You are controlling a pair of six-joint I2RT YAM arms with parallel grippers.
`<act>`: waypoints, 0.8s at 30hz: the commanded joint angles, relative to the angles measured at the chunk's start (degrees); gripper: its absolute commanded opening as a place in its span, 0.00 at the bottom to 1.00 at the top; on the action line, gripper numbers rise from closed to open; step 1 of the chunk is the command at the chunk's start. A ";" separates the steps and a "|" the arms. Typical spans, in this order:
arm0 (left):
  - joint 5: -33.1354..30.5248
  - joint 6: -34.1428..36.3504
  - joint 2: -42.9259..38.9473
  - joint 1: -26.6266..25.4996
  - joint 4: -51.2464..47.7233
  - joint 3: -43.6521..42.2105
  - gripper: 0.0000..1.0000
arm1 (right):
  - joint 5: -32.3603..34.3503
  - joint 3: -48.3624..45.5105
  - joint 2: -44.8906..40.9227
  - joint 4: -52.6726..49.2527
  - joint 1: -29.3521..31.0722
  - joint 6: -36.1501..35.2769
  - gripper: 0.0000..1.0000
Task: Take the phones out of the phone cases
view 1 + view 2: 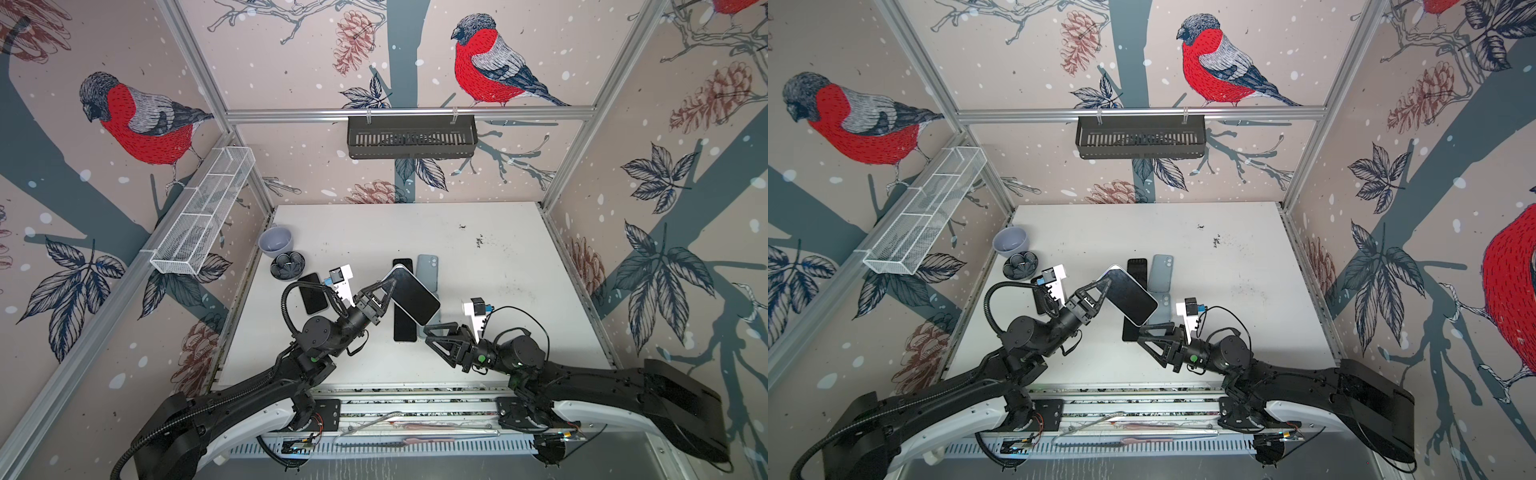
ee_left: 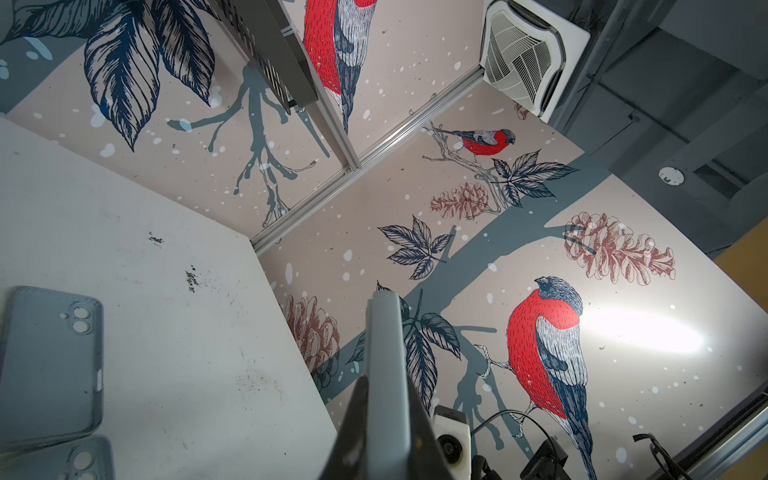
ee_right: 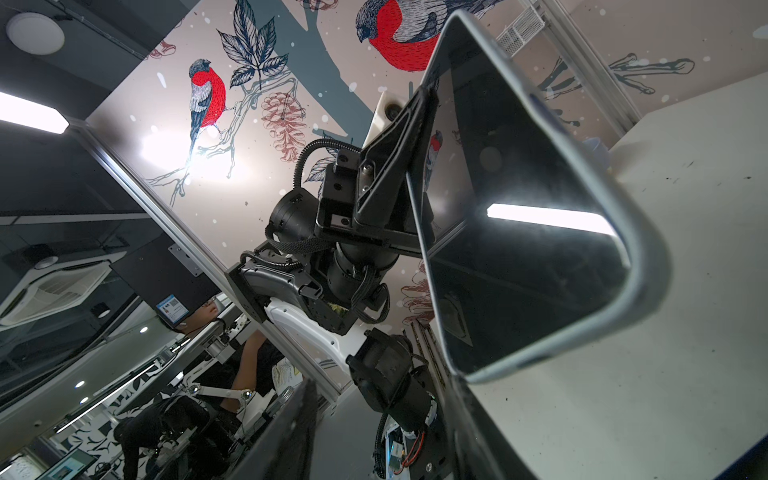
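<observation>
The phone (image 1: 415,297) has a dark screen and sits in a pale grey-blue phone case; it hangs tilted above the table (image 1: 519,332). My left gripper (image 1: 390,287) is shut on its upper-left end. Both top views show this; the phone (image 1: 1130,297) and left gripper (image 1: 1104,286) appear there too. The left wrist view shows the phone case's edge (image 2: 384,365) clamped between the fingers. My right gripper (image 1: 432,332) is open just under the phone's lower corner, touching nothing. In the right wrist view the phone (image 3: 519,208) looms above the spread right gripper (image 3: 382,436).
Under the held phone lie two black phones end to end and empty grey-blue cases (image 1: 428,272), also visible as cases (image 2: 50,361). Another black phone (image 1: 313,293), a dark flower dish (image 1: 287,264) and a grey bowl (image 1: 276,241) sit at the left. Baskets hang on the walls.
</observation>
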 commanded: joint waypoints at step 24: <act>1.57 -2.31 0.71 -0.96 9.81 -1.07 0.00 | -0.19 1.91 2.08 1.32 -0.22 1.64 0.37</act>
